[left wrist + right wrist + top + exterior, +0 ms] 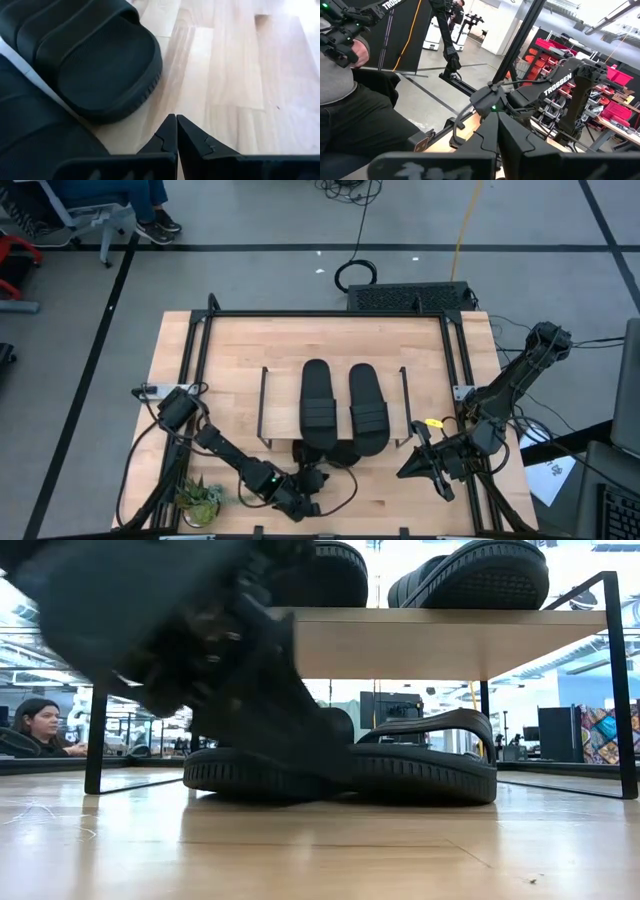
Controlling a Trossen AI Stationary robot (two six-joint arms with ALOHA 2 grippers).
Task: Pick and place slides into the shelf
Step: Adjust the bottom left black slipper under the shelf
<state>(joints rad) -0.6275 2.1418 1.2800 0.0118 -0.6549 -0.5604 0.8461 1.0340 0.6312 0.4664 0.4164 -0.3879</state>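
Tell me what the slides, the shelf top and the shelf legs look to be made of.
Slides: probably moulded foam or rubber, matte black, with ribbed straps and grooved sole edges.
Shelf top: seemingly light wood plank, smooth pale face.
Shelf legs: likely thin black metal rod, straight and slender.

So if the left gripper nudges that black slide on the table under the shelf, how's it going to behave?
The matte black ribbed-strap slide sandal would probably slide rather than roll or tip, since its flat sole lies on the smooth wooden tabletop. Its grooved sole edge may drag somewhat. It looks like moulded foam, so likely light and slightly bendy. The shut left gripper is close beside it.
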